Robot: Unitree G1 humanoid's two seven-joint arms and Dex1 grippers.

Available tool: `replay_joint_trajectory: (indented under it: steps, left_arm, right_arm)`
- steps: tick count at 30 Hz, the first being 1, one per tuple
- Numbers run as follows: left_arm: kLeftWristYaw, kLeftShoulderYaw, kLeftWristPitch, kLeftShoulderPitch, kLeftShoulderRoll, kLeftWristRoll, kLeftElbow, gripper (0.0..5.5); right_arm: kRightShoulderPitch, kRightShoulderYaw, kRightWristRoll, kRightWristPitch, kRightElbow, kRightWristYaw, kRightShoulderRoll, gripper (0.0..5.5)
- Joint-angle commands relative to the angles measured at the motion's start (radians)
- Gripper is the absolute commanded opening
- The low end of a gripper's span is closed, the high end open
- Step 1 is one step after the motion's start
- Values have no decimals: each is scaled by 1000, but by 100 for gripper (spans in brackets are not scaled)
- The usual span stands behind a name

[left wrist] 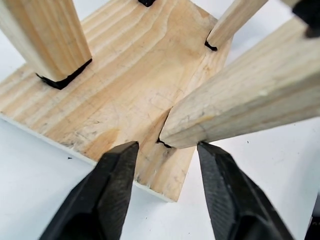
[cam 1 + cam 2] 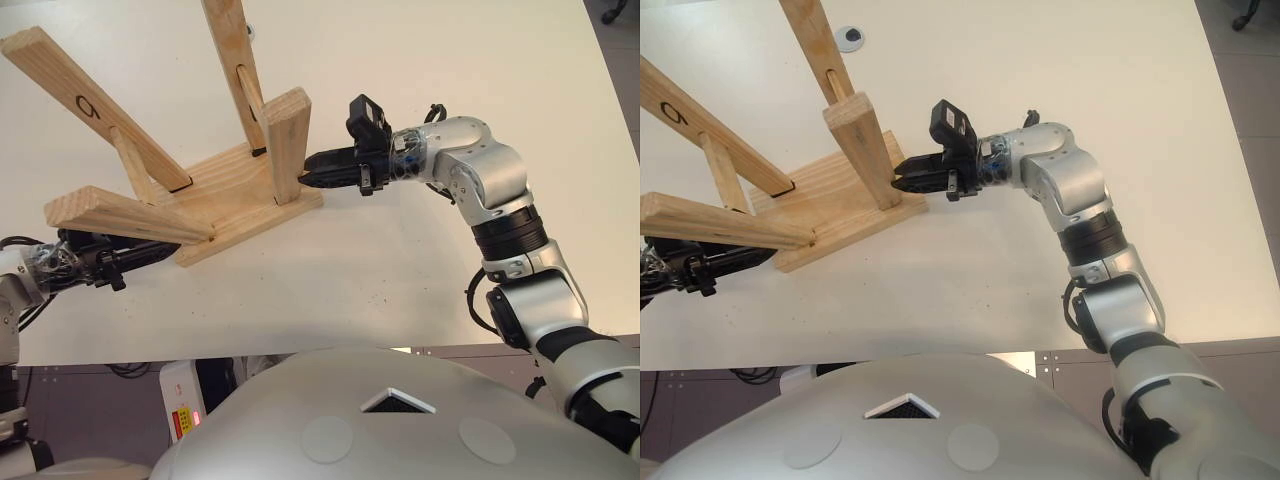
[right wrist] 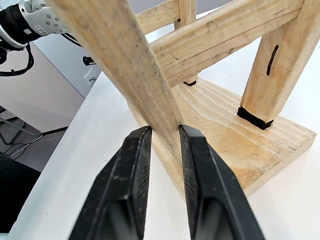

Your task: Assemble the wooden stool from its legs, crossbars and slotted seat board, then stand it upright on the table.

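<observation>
The wooden stool lies upside down on the white table, its slotted seat board (image 2: 228, 192) flat and its legs pointing up and outward. Short crossbars (image 2: 130, 158) join the legs in pairs. My right gripper (image 2: 304, 177) is shut on the right-hand leg (image 2: 284, 140) just above the board; in the right wrist view its fingertips (image 3: 141, 137) pinch that leg's narrow edge. At the board's near left corner, my left gripper (image 1: 167, 150) stands open, tilted down toward the table. The base of the near left leg (image 1: 235, 102) sits just beyond its fingertips.
The white table (image 2: 420, 60) stretches bare to the right of and behind the stool. Its front edge (image 2: 300, 352) runs close below both arms. A small round fitting (image 2: 851, 38) is set in the tabletop behind the stool.
</observation>
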Motion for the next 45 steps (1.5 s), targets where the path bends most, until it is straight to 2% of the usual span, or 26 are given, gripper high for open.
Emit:
replay_joint_trajectory:
  steps: [1, 6, 11, 16, 20, 23, 29, 33, 39, 45]
  left_arm:
    - [-27, 16, 20, 11, -18, -70, -75, 269]
    - [-35, 38, 38, 43, -17, -81, -115, 273]
    - [-43, 72, 38, 109, 7, -85, -167, 273]
    - [15, 63, 16, 32, -59, -116, -170, 273]
    - [34, 21, 15, -4, -84, -114, -135, 215]
    - [12, -2, 18, 0, -66, -111, -109, 195]
    - [-68, -37, 14, -48, -15, -118, -31, 194]
    - [-191, -138, 4, -160, 52, -93, 65, 194]
    - [-275, -215, -4, -293, 86, -88, 117, 192]
    - [-307, -252, 1, -342, 84, -90, 144, 176]
  right_arm:
    - [-9, 27, -7, 13, -4, 15, 7, 69]
    - [-15, 21, -40, -4, 34, -8, 18, 4]
    - [-17, 21, -63, -18, 57, -28, 19, 2]
    - [-6, 26, -57, -16, 42, -20, 13, 2]
    - [-8, 33, -55, -17, 35, -1, 5, 0]
    - [-12, 23, -66, -19, 33, -10, -12, 0]
    - [-27, -44, -73, -38, 54, 10, -112, 103]
    - [-82, -74, -69, -62, 128, 49, -130, 154]
    - [-77, -42, -33, -14, 81, 109, -70, 156]
    - [-36, -29, 27, 59, 4, 116, -45, 156]
